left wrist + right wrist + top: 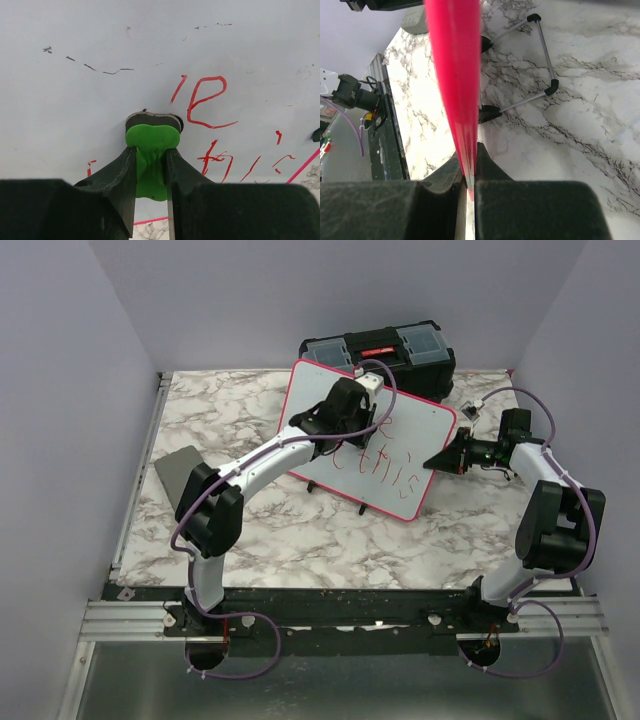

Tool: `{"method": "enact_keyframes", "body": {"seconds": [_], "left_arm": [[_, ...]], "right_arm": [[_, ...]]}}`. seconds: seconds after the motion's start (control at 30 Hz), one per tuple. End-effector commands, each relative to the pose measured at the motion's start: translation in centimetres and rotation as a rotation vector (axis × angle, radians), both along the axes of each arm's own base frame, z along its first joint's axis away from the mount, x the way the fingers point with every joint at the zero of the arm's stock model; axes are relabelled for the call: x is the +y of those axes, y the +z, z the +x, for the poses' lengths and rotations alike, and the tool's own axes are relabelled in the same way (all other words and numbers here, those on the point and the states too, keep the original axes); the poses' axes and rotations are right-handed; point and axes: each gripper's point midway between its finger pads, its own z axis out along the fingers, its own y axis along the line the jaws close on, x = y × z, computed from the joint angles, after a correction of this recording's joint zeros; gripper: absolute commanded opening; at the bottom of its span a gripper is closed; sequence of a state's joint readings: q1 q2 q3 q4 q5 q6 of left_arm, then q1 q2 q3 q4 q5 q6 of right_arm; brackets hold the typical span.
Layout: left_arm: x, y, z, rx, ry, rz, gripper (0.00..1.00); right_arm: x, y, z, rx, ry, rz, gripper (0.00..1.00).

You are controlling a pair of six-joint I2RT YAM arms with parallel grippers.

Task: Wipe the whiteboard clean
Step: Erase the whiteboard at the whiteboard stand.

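Against the whiteboard's (90,115) face, your left gripper (151,156) is clamped narrow on a green eraser (151,137). The eraser's dark pad end meets the white surface just left of the red handwriting (205,100). From the top camera, that left gripper (352,408) sits over the upper middle of the whiteboard (410,485). Its arm reaches in from the whiteboard's near-left side.

At the whiteboard's right edge, your right gripper (468,172) is pinched tight on the pink-red rim (454,75), one finger on each face of the board. The top camera shows the right gripper (437,460) meeting that edge about halfway along it.

The whiteboard stands tilted on a wire stand (542,55) with black feet, near the middle of the marble table (300,530). The red handwriting (385,458) covers its centre and right part, and faint dark marks lie above the writing in the left wrist view.

Just behind the whiteboard sits a black toolbox (400,348), with the board's top corner overlapping it in the top view. Well to the whiteboard's left, a grey pad (178,475) lies flat near the table's edge.
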State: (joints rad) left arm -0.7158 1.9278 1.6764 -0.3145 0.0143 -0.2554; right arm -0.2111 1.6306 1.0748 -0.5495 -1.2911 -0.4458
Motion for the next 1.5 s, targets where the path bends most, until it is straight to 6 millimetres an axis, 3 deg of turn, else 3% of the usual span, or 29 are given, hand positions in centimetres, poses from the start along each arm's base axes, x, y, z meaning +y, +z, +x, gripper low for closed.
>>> {"method": "enact_keyframes", "body": {"seconds": [0.0, 0.17, 0.37, 0.47, 0.63, 0.8, 0.9, 1.03, 1.27, 1.37, 1.47], "left_arm": [[0.9, -3.9, -0.6, 0.063, 0.022, 0.09, 0.0], [-0.5, 0.1, 1.7, -0.007, 0.024, 0.06, 0.0], [-1.8, 1.9, 3.7, -0.027, 0.033, 0.021, 0.0], [-2.4, 2.0, 3.6, -0.02, 0.025, -0.018, 0.0], [-3.3, 1.0, 1.7, 0.003, -0.053, -0.036, 0.0], [-1.3, -2.5, -0.2, 0.034, -0.044, 0.021, 0.0], [0.3, -3.1, 0.4, 0.035, 0.018, 0.068, 0.0], [0.9, -0.4, 2.3, -0.004, 0.085, 0.063, 0.0], [-1.8, 4.8, 4.2, -0.065, 0.067, -0.034, 0.0], [-2.7, 5.7, 4.3, -0.076, 0.054, -0.073, 0.0], [-3.5, 5.0, 3.7, -0.066, 0.019, -0.063, 0.0]], "right_arm": [[0.6, 2.2, 0.0, -0.126, 0.053, 0.029, 0.01], [0.6, 2.2, 0.1, -0.124, 0.052, 0.026, 0.01], [0.6, 2.4, 0.0, -0.127, 0.052, 0.026, 0.01], [0.6, 2.3, 0.0, -0.126, 0.053, 0.028, 0.01], [0.6, 2.5, -0.1, -0.132, 0.055, 0.027, 0.01], [0.6, 2.3, -0.1, -0.13, 0.056, 0.027, 0.01], [0.6, 2.2, -0.1, -0.125, 0.06, 0.029, 0.01], [0.7, 2.4, -0.1, -0.132, 0.062, 0.027, 0.01], [0.7, 2.4, -0.2, -0.131, 0.062, 0.029, 0.01], [0.6, 2.4, -0.1, -0.13, 0.062, 0.029, 0.01], [0.6, 2.5, -0.2, -0.131, 0.062, 0.03, 0.01]]}}
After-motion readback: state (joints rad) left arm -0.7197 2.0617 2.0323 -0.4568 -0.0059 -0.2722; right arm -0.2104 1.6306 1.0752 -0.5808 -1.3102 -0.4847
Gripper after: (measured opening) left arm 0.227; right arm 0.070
